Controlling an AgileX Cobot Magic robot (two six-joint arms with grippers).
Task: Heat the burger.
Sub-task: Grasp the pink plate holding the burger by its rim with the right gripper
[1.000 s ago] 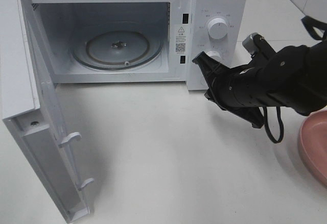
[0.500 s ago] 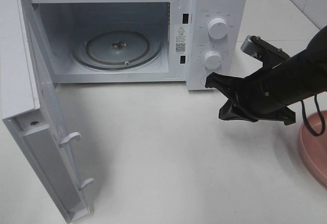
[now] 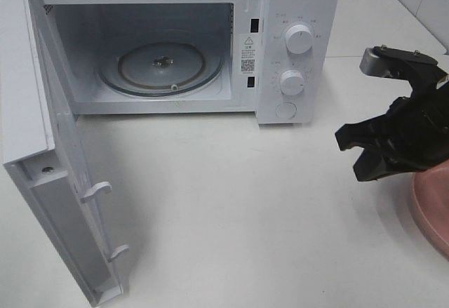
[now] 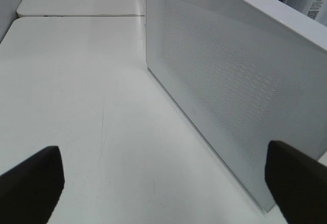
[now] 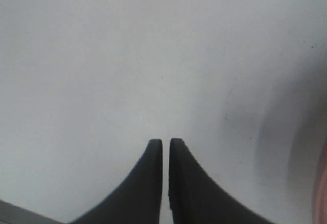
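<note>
The burger is out of view in every frame. The white microwave (image 3: 210,48) stands at the back with its door (image 3: 42,146) swung wide open to the left, and its glass turntable (image 3: 161,66) is bare. My right gripper (image 3: 345,138) hovers over the table to the right of the microwave, beside the pink plate (image 3: 431,203). In the right wrist view its fingers (image 5: 166,147) stand nearly together with only a thin slit and nothing between them. My left gripper (image 4: 163,183) is open wide and empty, facing the perforated outer face of the door (image 4: 230,96).
Two knobs (image 3: 299,39) and a round button sit on the microwave's control panel. The open door juts toward the front left of the white table (image 3: 231,210). The pink plate lies at the right edge, partly cut off.
My right arm has drawn back to the right, away from the microwave's control panel toward the pink plate. The door, the turntable and the left gripper are unchanged.
</note>
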